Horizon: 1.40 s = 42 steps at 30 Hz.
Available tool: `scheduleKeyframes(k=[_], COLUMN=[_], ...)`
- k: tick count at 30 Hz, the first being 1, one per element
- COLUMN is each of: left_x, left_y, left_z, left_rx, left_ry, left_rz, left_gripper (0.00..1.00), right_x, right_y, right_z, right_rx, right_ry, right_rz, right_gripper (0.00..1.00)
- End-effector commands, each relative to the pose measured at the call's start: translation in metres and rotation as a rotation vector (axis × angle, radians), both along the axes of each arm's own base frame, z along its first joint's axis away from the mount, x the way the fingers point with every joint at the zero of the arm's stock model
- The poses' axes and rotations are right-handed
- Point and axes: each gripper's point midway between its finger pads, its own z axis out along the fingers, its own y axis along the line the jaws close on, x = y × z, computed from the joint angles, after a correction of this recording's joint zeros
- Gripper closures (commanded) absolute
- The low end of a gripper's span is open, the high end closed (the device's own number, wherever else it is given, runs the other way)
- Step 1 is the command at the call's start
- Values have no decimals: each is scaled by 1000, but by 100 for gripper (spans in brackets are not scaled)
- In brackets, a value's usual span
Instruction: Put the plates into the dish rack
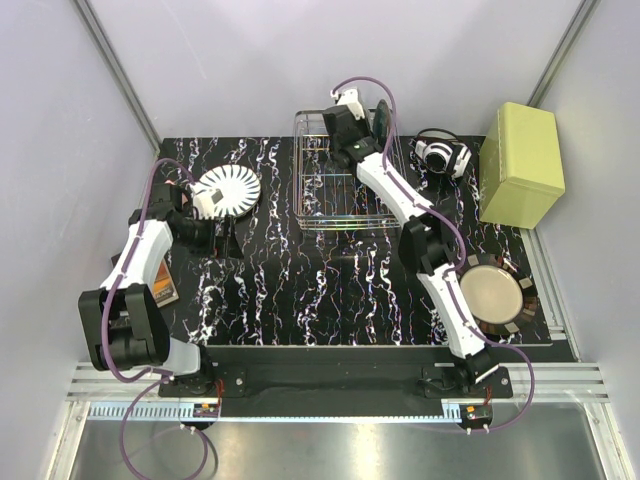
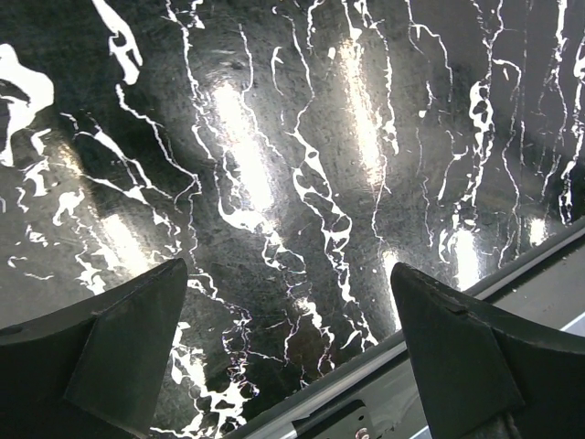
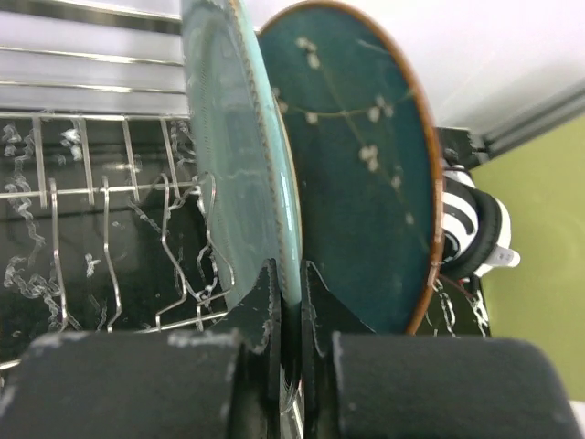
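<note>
My right gripper (image 1: 347, 128) is shut on the rim of the pale green-blue plate (image 3: 233, 165) and holds it on edge inside the silver wire dish rack (image 1: 325, 205). The gripper (image 3: 291, 283) pinches the plate's near edge. The dark teal flecked plate (image 3: 366, 183) stands upright just behind it, at the rack's right end (image 1: 383, 122). The white plate with black stripes (image 1: 227, 190) lies flat on the table at the left. The beige plate (image 1: 492, 293) rests on a brown stand at the right. My left gripper (image 1: 222, 243) is open and empty over bare table (image 2: 288, 302), just below the striped plate.
A solid yellow-green box (image 1: 520, 165) stands at the back right. A black-and-white striped object (image 1: 440, 155) lies between it and the rack. A small orange-brown item (image 1: 165, 290) lies beside the left arm. The rack's wires (image 3: 110, 210) stand left of the held plate.
</note>
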Motion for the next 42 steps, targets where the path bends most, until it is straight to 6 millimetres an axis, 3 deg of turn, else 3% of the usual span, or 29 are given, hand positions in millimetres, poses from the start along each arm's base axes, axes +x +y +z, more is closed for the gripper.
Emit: scheduleKeyframes(k=[1,2,3,5,6,10,13,14,16,18,19,20,22,26,36,38,40,42], left_x=[2,1,-1,-2,-2,5,27,40,59,72,85,87,101,104,86,82,77,73], left_y=[4,4,4,4,4,12,34,44,60,54,55,53,48,41,46,46,44,43], left_z=[8,8,8,11,12,11,20,26,38,40,55,56,59,59,57,57,54,52], left_rx=[27,28,28,29,32,78,185,225,282,232,228,215,169,122,168,168,165,158], left_ry=[-48,-48,-44,-54,-60,-78,-140,-181,-221,-221,-253,-234,-221,-198,-207,-208,-201,-194], left_rz=[18,19,17,16,16,48,108,154,223,174,178,172,157,153,151,153,152,155], left_gripper=[1,1,1,1,1,1,1,1,1,1,1,1,1,1,1,1,1,1], right_x=[10,11,11,11,10,5,-6,-12,-21,-31,-34,-38,-40,-41,-27,-28,-30,-33], right_y=[5,5,2,2,2,0,0,-3,1,-2,-2,-7,-9,-17,-41,-34,-10,15], right_z=[21,17,17,20,24,45,59,76,90,113,116,127,130,126,127,138,151,150], right_rx=[86,78,76,77,81,95,79,80,80,85,82,86,73,12,-6,26,56,57], right_ry=[-110,-111,-115,-122,-127,-151,-149,-165,-174,-196,-193,-209,-212,-205,-230,-252,-260,-224], right_rz=[-31,-46,-58,-62,-61,-59,-54,-54,-39,-34,-30,-40,-47,-89,-141,-106,6,132], right_gripper=[100,97,78,63,49,35,32,31,30,30,30,30,30,30,30,32,32,39])
